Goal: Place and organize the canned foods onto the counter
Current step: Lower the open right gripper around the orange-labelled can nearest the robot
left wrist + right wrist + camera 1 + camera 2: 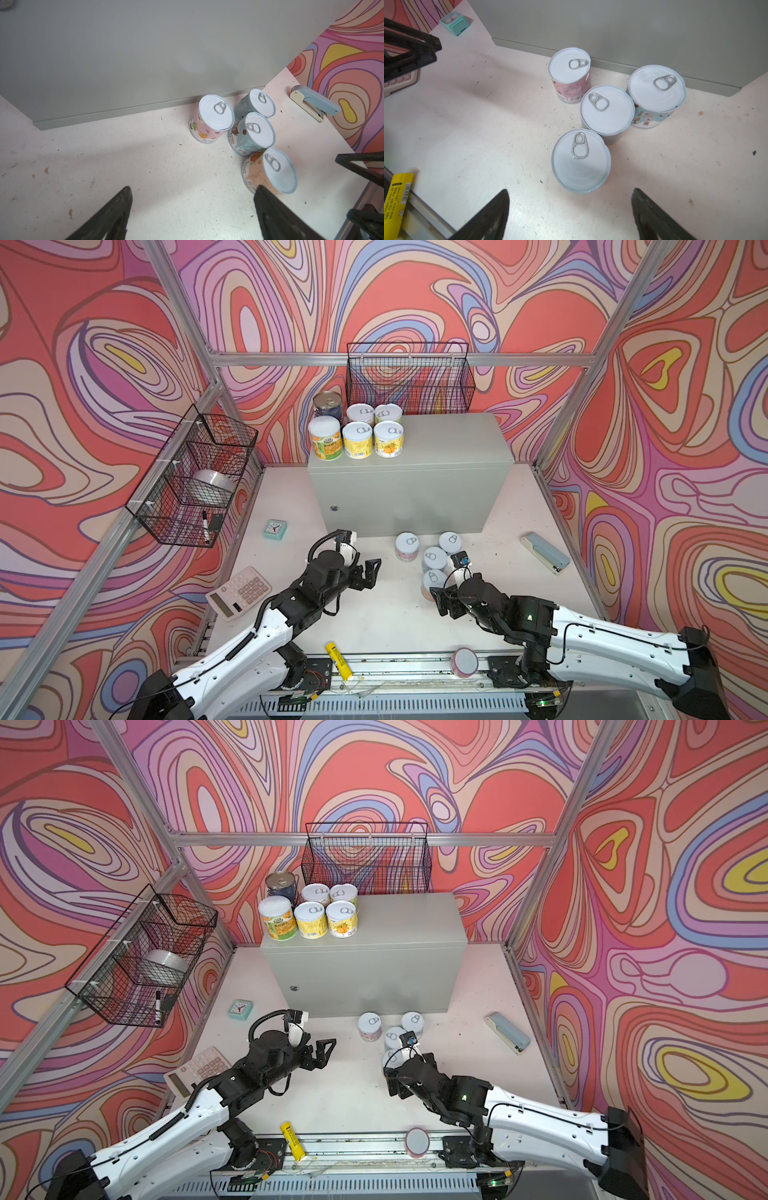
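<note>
The tabletop [374, 626] is pale pinkish white, with scuffs and small dark specks. Swirly red, pink and purple walls close it in at the back and on both sides. Silver metal bars run up the corners.

A grey metal cabinet [415, 485] stands at the back of the tabletop. Six cans [357, 440] stand upright on its flat top, bunched in the back left corner. The right part of that top is bare grey metal.

Four more cans stand close together on the tabletop by the cabinet's front bottom edge. They are a pink can [216, 113], two blue cans [257, 129] and an orange can [276, 172].

The right gripper [571, 207] hangs just in front of the orange can. Its jaws stand wide apart and hold nothing. The left gripper [193, 207] is off to the left, and its jaws are also wide apart with nothing between them. A broad bare stretch of tabletop lies between the two.

Around the edges:
- A small teal clock [274, 529] and a calculator [239, 592] lie on the left.
- A stapler [545, 551] lies near the right wall.
- A yellow tube [338, 659] and a pink cylinder [464, 662] are at the front edge.
- Black wire baskets [409, 379] hang on the back and left walls.
</note>
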`<state>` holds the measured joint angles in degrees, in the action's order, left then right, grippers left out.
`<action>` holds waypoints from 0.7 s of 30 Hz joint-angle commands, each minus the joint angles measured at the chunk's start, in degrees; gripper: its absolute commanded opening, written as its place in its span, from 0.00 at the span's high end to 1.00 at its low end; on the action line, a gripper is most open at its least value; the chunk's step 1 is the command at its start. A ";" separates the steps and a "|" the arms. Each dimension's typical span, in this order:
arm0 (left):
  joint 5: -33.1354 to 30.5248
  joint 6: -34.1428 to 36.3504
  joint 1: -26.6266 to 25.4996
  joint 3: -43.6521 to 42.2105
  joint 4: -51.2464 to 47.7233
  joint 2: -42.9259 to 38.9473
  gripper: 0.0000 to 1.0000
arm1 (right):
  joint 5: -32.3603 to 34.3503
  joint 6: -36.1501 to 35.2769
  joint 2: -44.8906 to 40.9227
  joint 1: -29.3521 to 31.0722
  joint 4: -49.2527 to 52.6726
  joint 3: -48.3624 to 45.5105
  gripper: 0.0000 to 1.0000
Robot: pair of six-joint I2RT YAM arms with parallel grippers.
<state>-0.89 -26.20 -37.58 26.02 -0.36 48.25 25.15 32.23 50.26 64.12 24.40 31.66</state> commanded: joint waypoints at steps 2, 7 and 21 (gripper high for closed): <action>-1.27 -0.97 -0.34 -0.88 2.51 0.52 0.07 | 0.10 5.52 2.27 0.56 -4.39 -2.67 0.05; -0.96 -1.09 -0.38 -1.19 3.22 1.01 0.08 | -0.24 6.04 6.57 0.59 -8.10 -4.14 0.05; -0.82 -0.96 -0.39 -0.80 3.66 2.96 0.07 | -0.35 5.32 19.83 -0.51 -16.26 -3.65 0.03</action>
<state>-1.34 -26.63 -37.58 25.69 1.65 51.00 24.67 37.76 68.01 64.14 10.39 27.05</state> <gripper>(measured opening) 0.926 0.968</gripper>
